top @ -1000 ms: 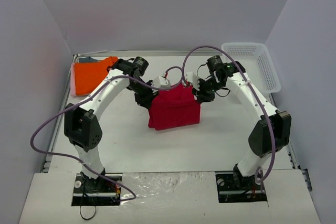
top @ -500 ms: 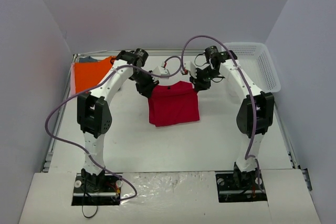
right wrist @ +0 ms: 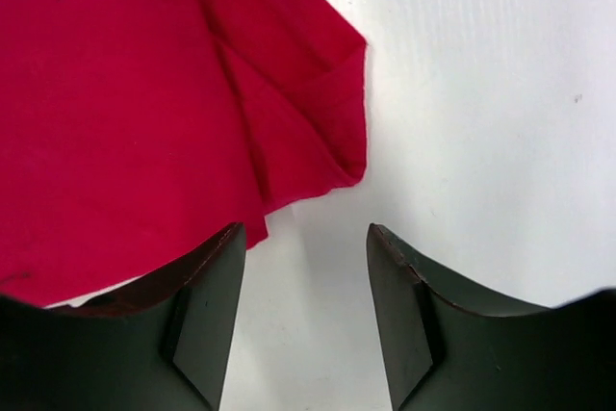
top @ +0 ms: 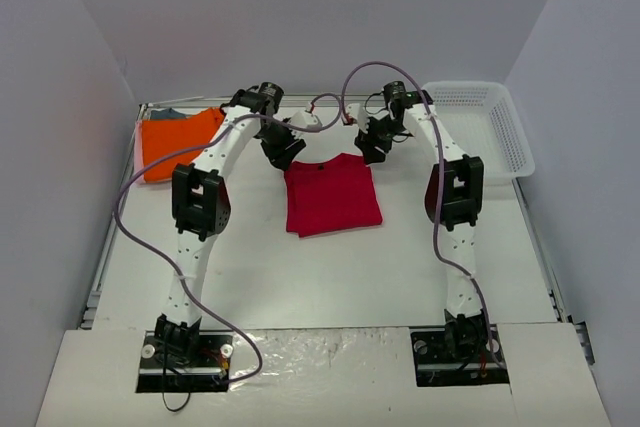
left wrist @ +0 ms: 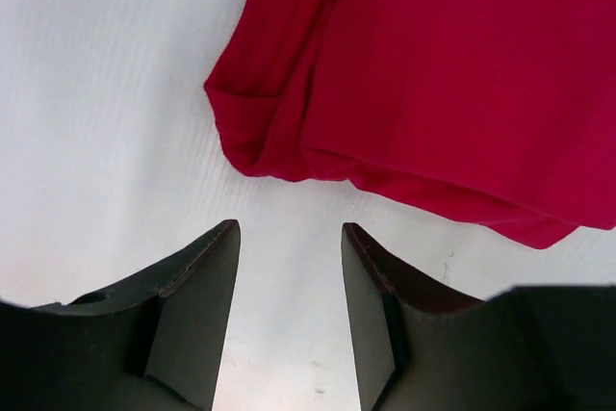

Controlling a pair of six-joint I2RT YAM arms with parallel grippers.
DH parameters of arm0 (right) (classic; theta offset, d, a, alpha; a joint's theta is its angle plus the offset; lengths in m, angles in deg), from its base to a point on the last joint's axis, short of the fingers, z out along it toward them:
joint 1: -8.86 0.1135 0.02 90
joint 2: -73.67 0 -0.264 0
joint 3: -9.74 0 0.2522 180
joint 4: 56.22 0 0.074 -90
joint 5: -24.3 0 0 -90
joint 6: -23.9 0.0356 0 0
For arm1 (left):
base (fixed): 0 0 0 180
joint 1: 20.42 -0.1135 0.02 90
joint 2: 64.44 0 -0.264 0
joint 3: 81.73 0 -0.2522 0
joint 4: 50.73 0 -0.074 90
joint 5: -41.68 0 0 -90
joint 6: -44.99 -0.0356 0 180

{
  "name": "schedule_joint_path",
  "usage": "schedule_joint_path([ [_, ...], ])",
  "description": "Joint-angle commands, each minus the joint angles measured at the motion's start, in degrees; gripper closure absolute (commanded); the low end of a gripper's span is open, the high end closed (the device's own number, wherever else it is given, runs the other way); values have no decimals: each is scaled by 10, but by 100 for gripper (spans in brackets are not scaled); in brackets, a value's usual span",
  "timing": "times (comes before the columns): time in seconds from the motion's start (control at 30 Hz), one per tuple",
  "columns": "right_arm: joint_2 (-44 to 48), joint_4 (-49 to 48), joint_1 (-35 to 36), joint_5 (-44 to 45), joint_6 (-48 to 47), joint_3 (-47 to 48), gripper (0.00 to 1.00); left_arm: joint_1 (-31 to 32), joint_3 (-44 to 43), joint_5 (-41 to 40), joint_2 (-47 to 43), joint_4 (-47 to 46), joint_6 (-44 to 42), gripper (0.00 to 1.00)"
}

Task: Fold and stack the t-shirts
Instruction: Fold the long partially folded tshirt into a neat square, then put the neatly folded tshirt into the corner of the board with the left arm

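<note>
A crimson-red t-shirt (top: 332, 195) lies folded into a rough square in the middle of the table, its collar toward the back. A folded orange t-shirt (top: 178, 139) lies at the back left, with a grey-blue edge (top: 168, 113) showing behind it. My left gripper (top: 285, 152) hovers just off the red shirt's back left corner (left wrist: 255, 132), open, with bare table between its fingers (left wrist: 197, 286). At the back right corner (right wrist: 332, 141) my right gripper (top: 371, 150) is open too, holding nothing.
A white mesh basket (top: 485, 127) stands at the back right beside the right arm. Purple cables loop from both arms over the back of the table. White walls close in the table on three sides.
Both grippers have carried the red shirt's upper edge toward the back, laid it flat and let go; their jaws have opened and now stand just behind the shirt.
</note>
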Motion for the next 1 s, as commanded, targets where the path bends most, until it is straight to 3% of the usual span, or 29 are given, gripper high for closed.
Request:
schedule_joint_path([
  [0.0, 32, -18, 1, 8, 46, 19, 50, -4, -31, 2, -71, -11, 25, 55],
  [0.13, 128, -89, 2, 1, 93, -82, 49, -4, 134, -19, -207, -121, 73, 53],
  [0.27, 241, -121, 16, -2, 106, -204, 49, -26, 271, -77, -317, -213, 180, 52],
  [0.33, 323, -158, 38, -1, 114, -269, 51, -55, 312, -73, -367, -227, 234, 48],
  [0.37, 351, -174, 50, 8, 130, -336, 51, -64, 331, -75, -380, -236, 276, 42],
  [0.4, 405, -198, 65, 40, 146, -370, 51, -87, 373, -80, -408, -246, 300, 30],
  [0.5, 488, -287, 144, 104, 201, -476, 50, -137, 454, -57, -455, -276, 346, 28],
  [0.53, 499, -302, 167, 175, 222, -492, 51, -147, 467, -47, -464, -281, 351, 28],
  [0.7, 486, -310, 239, 276, 331, -511, 44, -189, 503, -2, -487, -248, 359, 28],
  [0.83, 456, -333, 334, 399, 329, -557, 47, -225, 561, 13, -527, -274, 371, 28],
  [0.97, 384, -343, 377, 431, 346, -548, 48, -258, 634, 18, -600, -332, 392, 17],
])
